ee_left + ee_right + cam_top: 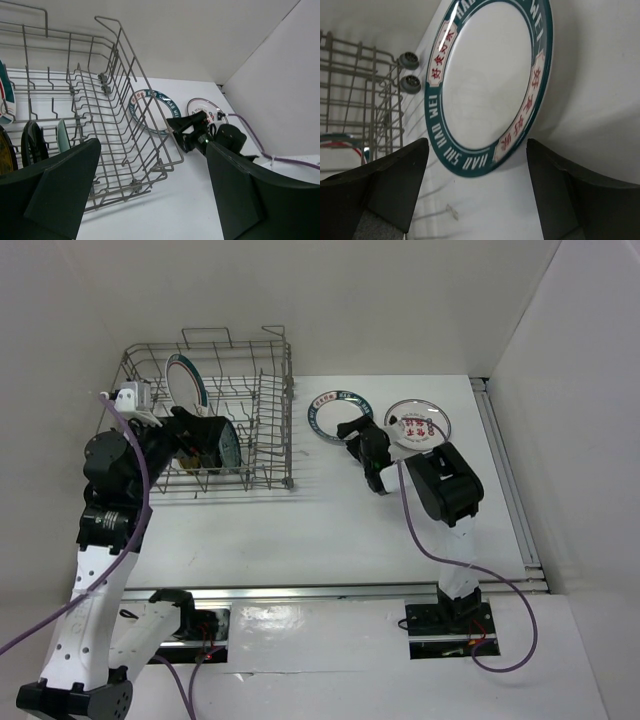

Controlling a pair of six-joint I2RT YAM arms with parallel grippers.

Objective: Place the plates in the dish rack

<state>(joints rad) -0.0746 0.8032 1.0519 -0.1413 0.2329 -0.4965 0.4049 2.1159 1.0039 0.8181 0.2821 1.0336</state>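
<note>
The left gripper point(152, 146) hangs wide open and empty over the dish rack point(272, 410), where racked plates point(185, 380) stand upright among the tines. Right of the rack, a green-rimmed plate point(335, 412) lies flat on the table point(330, 530). The right gripper point(477, 150) gapes at its near rim, holding nothing. A red-marked plate point(418, 423) lies further right.

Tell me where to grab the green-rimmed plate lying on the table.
Grip the plate by its near rim, probably, coming in low from the arm side: it lies flat on the table, so only its edge gives the jaws purchase.
</note>
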